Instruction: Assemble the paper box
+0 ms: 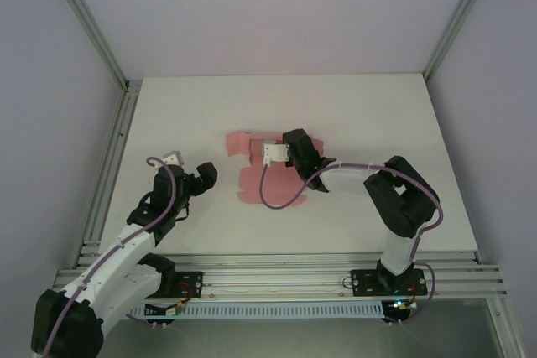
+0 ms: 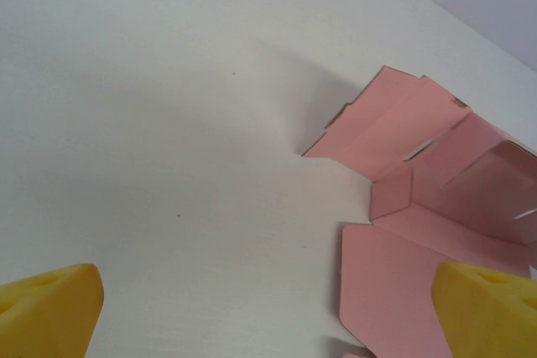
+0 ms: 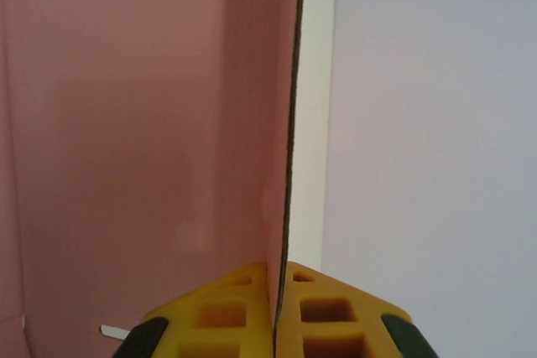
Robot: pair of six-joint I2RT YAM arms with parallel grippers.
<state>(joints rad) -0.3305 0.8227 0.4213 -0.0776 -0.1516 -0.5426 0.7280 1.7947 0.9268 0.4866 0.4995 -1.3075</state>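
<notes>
The paper box (image 1: pixel 252 175) is a pale pink die-cut sheet lying mid-table, partly folded, with tabs and raised panels (image 2: pixel 436 173). My right gripper (image 1: pixel 304 155) sits over its right part and is shut on one upright panel edge (image 3: pixel 289 123), pinched between the yellow fingertips (image 3: pixel 226 312); the pink card (image 3: pixel 143 123) covers the left of the right wrist view. My left gripper (image 1: pixel 201 178) hovers just left of the sheet, open, with its yellow fingertips (image 2: pixel 46 308) far apart and nothing between them.
The white table (image 1: pixel 361 115) has bare surface behind and to both sides of the sheet. Aluminium frame rails (image 1: pixel 109 173) run along the left edge and the near edge. Pale walls enclose the back and sides.
</notes>
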